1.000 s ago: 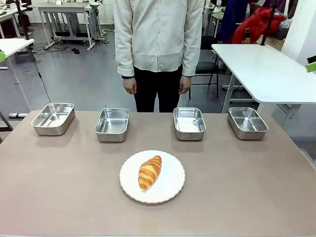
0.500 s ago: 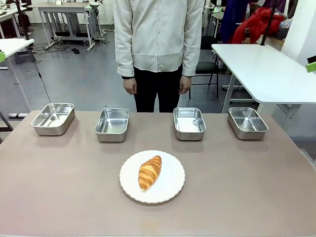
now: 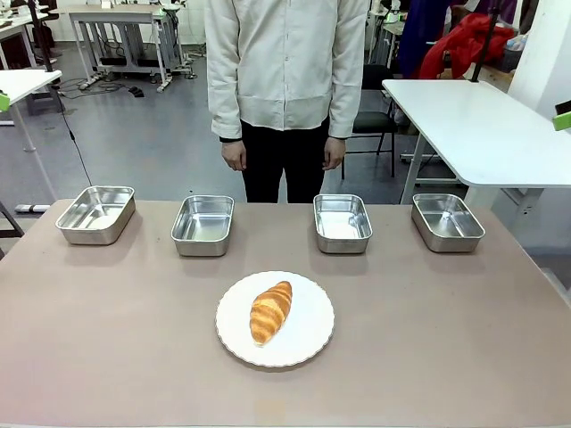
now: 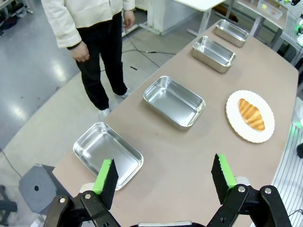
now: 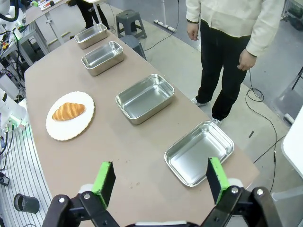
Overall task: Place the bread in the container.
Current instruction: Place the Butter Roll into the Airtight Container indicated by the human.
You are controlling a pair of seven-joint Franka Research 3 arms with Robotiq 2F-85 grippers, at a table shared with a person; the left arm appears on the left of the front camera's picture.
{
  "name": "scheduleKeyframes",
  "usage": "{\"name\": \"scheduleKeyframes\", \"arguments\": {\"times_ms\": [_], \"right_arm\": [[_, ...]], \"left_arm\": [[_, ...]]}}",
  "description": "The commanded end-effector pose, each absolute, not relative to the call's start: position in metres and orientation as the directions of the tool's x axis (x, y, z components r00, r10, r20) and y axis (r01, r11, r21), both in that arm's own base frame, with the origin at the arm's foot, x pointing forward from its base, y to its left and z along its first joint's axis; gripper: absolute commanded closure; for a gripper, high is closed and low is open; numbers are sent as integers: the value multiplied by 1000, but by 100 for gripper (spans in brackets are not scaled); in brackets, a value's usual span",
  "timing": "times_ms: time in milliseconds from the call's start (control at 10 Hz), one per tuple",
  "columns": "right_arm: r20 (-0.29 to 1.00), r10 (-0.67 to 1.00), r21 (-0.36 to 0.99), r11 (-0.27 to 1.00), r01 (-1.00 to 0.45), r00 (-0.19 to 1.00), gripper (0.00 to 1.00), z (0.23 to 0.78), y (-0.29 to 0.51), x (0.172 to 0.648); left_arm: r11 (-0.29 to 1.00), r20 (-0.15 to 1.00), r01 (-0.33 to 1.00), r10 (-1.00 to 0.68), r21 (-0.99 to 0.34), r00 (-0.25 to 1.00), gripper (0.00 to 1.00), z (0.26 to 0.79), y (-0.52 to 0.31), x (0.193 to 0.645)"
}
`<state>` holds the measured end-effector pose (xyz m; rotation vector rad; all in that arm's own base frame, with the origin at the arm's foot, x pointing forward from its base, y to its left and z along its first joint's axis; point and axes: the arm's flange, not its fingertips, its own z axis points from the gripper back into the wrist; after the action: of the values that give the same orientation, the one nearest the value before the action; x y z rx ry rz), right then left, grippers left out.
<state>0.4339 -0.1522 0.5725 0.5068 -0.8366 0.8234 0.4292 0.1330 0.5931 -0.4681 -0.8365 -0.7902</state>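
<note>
The bread, a golden-brown croissant [image 3: 270, 311], lies on a round white plate [image 3: 312, 343] near the table's middle. Four alike steel pans stand in a row behind it: far left [image 3: 95, 214], left of centre [image 3: 202, 225], right of centre [image 3: 343, 222] and far right [image 3: 447, 221]. All are empty, and I cannot tell which one is the container. My left gripper [image 4: 164, 165] hangs open high above the table's left end, over the pan [image 4: 108, 153], with the croissant [image 4: 251, 114] far off. My right gripper [image 5: 159, 166] is open above the right end near the pan [image 5: 199, 152], well away from the croissant [image 5: 68, 111].
A person [image 3: 287, 80] stands at the far edge behind the two middle pans, hands hanging at the sides. A white table [image 3: 482, 125] stands beyond the back right corner. Bare tabletop [image 3: 446, 339] lies on both sides of the plate.
</note>
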Motion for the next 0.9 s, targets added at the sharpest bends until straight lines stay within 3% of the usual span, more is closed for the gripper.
{"name": "scheduleKeyframes", "arguments": {"times_ms": [0, 800], "right_arm": [[814, 427, 81, 588, -805, 394, 0, 573, -152, 434], [814, 427, 81, 588, -805, 394, 0, 573, -152, 434]], "left_arm": [[621, 806, 782, -433, -57, 403, 0, 593, 133, 428], [621, 806, 782, -433, -57, 403, 0, 593, 133, 428]]}}
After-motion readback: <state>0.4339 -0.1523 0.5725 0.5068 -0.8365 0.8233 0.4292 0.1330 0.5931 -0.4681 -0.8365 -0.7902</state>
